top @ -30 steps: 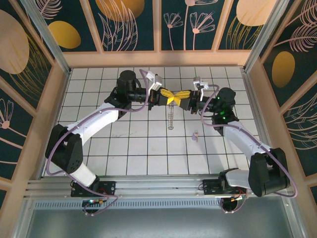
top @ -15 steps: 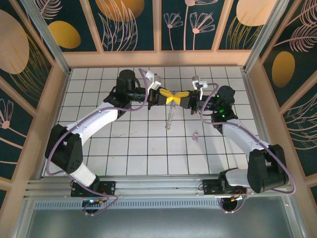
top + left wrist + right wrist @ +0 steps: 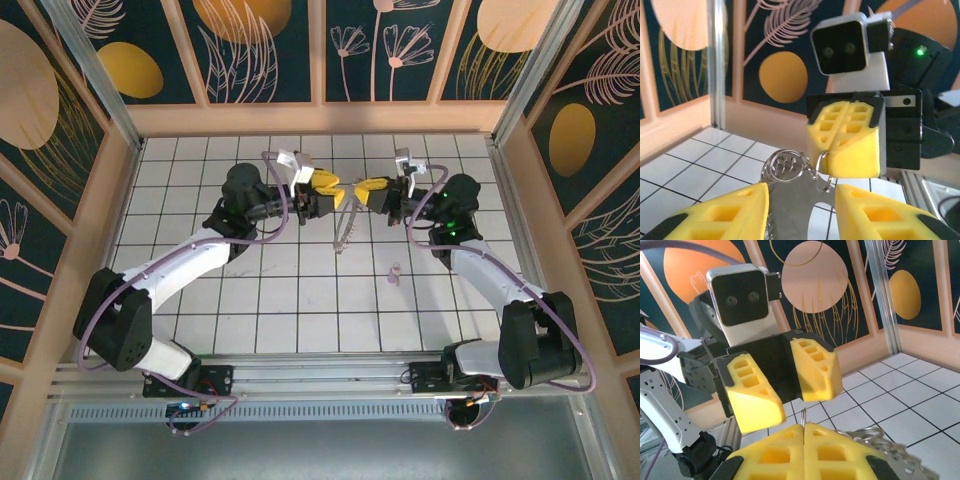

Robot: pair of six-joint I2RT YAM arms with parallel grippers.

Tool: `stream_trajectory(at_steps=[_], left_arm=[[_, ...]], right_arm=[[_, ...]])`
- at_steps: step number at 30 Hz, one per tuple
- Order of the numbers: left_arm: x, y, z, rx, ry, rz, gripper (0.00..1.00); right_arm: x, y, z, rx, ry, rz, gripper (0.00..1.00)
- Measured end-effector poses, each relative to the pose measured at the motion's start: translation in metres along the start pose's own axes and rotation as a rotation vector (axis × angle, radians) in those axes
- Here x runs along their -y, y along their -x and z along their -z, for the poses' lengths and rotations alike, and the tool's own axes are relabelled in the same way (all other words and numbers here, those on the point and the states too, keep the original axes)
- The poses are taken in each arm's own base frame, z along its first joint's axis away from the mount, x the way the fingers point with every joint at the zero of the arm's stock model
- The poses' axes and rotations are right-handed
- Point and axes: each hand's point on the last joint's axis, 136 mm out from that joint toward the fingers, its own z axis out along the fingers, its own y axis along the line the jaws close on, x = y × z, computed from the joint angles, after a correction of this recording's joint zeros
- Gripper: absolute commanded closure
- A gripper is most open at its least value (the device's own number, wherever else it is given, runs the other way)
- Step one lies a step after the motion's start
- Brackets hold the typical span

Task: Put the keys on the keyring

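Two arms meet in mid-air above the tiles (image 3: 270, 300). The right gripper (image 3: 367, 189) is closed on the keyring (image 3: 343, 228), a thin loop of wire pinched between its yellow pads, with the rest of the metal hanging below the fingertips. Facing it tip to tip, the left gripper (image 3: 327, 189) stands with its fingers apart and, as far as we can see, grips nothing; the dangling metal sits in the gap between them. A small pinkish thing lies on the floor, nearer the arm bases than the right fingers and a little to their right, well apart from both grippers. We judge the step in hand to be a handover that leaves the ring with the right arm. To do it well, we would back the left fingers straight off without snagging the hanging part, hold the right pinch steady, then close the free gripper again on the hanging metal. The floor is white gridded tile, walled by wooden frames and dark panels (image 3: 265, 50) painted with orange discs and pale leaves.
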Motion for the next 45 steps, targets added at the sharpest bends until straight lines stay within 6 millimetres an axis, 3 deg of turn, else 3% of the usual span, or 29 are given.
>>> stream_trajectory(at_steps=[12, 15, 24, 31, 45], left_arm=[[-0.008, 0.022, 0.008, 0.148, 0.066, 0.055, 0.57], [-0.008, 0.019, 0.01, 0.176, 0.058, 0.105, 0.57], [0.003, 0.039, 0.012, 0.271, -0.018, 0.147, 0.59], [0.002, 0.033, 0.008, 0.265, -0.045, 0.172, 0.6], [0.004, 0.03, 0.003, 0.259, -0.083, 0.194, 0.63]], right_arm=[[-0.007, 0.026, 0.001, 0.1, 0.031, 0.026, 1.0], [-0.003, 0.027, -0.001, 0.13, 0.052, -0.002, 1.0], [0.013, 0.033, -0.008, 0.19, 0.107, -0.128, 1.0], [0.003, 0.045, -0.012, 0.219, 0.143, -0.125, 1.0], [0.0, 0.035, -0.023, 0.203, 0.174, -0.148, 1.0]])
